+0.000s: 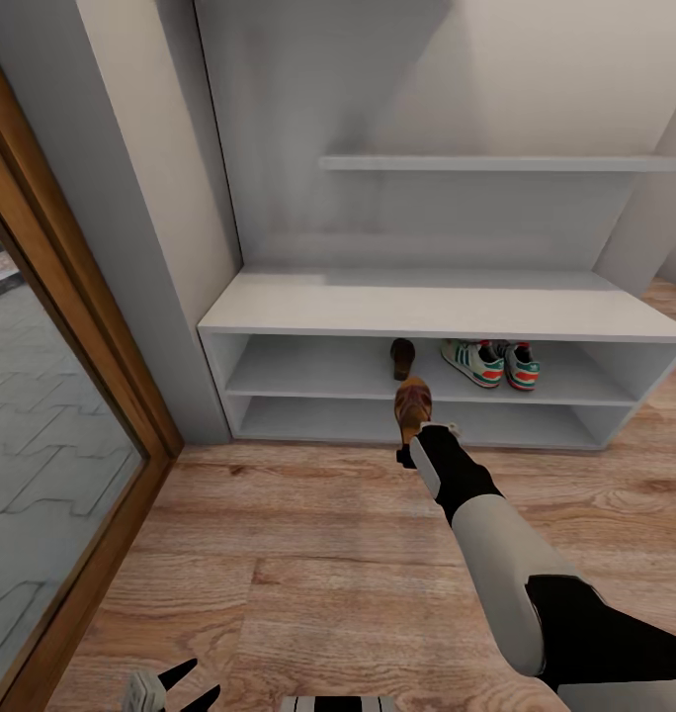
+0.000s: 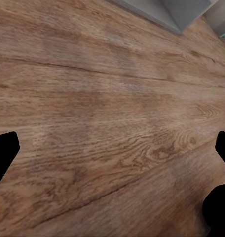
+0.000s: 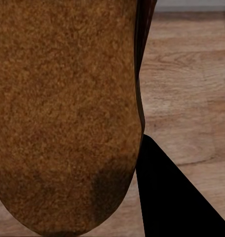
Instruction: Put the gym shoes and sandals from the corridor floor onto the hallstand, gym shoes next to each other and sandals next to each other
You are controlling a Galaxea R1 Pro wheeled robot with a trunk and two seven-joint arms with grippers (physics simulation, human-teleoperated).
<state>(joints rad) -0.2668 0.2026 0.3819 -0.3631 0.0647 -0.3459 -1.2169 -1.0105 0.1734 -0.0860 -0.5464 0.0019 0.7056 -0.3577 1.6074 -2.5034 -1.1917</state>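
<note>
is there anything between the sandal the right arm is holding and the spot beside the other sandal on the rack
Nothing visible. The right end effector holds the sandal just in front of the hallstand; the upper tier is open beside the other sandal, with the gym shoes off to the right.

— What's on the left there?
— A wood-framed glass door (image 1: 42, 415), running from far to near along the left edge.
— And through the glass?
— Grey paving stones (image 1: 32, 435) outside, laid in a zigzag pattern.
— Behind it all?
— A pale wall (image 1: 536, 69) at the far side, plain and shadowed.
</note>
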